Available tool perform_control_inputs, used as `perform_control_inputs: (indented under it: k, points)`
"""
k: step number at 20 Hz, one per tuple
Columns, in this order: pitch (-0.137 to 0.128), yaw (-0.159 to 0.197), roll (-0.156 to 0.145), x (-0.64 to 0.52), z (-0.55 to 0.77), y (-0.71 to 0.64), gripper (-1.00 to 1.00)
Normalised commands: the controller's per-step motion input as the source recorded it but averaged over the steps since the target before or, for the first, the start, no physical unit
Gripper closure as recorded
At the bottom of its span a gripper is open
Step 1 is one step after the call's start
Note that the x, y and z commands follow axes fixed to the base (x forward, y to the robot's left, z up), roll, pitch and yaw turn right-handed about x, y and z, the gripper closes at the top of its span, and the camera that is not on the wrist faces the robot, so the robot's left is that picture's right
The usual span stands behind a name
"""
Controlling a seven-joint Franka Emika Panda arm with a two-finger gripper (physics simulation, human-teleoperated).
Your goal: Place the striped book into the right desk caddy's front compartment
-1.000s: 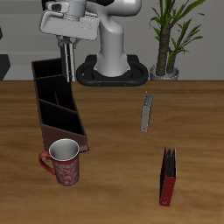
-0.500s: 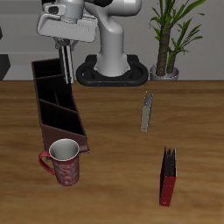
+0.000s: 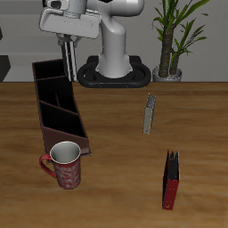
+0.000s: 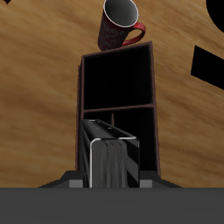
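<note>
My gripper (image 3: 65, 39) is shut on the striped book (image 3: 67, 64), which hangs upright and edge-on below it. The book is held over the back part of the right desk caddy (image 3: 66, 140), a long dark reddish-brown box with dividers, and its lower end is near the caddy's rim. In the wrist view the striped book (image 4: 114, 156) sits between my fingers over a caddy (image 4: 80, 87) section away from the mug. The compartment nearest the mug is open and dark inside.
A red patterned mug (image 3: 64, 166) stands right at the caddy's front end and also shows in the wrist view (image 4: 121, 23). A thin grey-olive book (image 3: 149, 114) and a red-and-black book (image 3: 170, 179) stand farther across the table. A potted plant (image 3: 169, 40) stands beside the robot base.
My gripper has moved up a little with the striped book in it. Nothing else has moved.
</note>
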Motion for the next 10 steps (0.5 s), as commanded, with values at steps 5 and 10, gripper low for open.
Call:
perform_control_inputs:
  k: [5,10]
  points:
    - [0.025,-0.032,-0.03,0.12,-0.11,-0.12,1.0]
    - [0.019,-0.013,-0.042,0.08,-0.15,-0.14,1.0]
